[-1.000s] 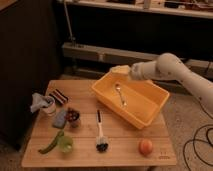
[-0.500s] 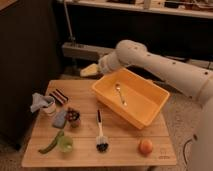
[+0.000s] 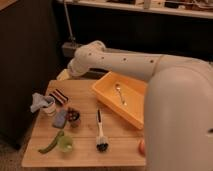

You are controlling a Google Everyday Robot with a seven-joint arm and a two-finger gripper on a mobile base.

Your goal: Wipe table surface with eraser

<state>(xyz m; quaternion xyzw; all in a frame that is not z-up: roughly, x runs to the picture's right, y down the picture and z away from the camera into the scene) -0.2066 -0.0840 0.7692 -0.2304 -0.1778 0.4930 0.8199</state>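
On the wooden surface [image 3: 117, 150], far left, stands one white cup [image 3: 48, 107] stuffed with one blue cloth [image 3: 38, 101]. Next comes the one striped eraser [image 3: 60, 96], lying flat near the back-left corner. The hand [image 3: 62, 75] hovers just behind that corner, spread wide, holding nothing. Further right: one grey-blue block [image 3: 60, 118], one brush [image 3: 101, 132], one yellow bin [image 3: 131, 112] (one spoon [image 3: 120, 93] inside).

The gripper [image 3: 64, 75] has moved from above the yellow bin [image 3: 114, 106] to the upper left of the frame, at the far left corner of the table surface [image 3: 120, 145]. The arm [image 3: 175, 110] now covers the bin's right end.
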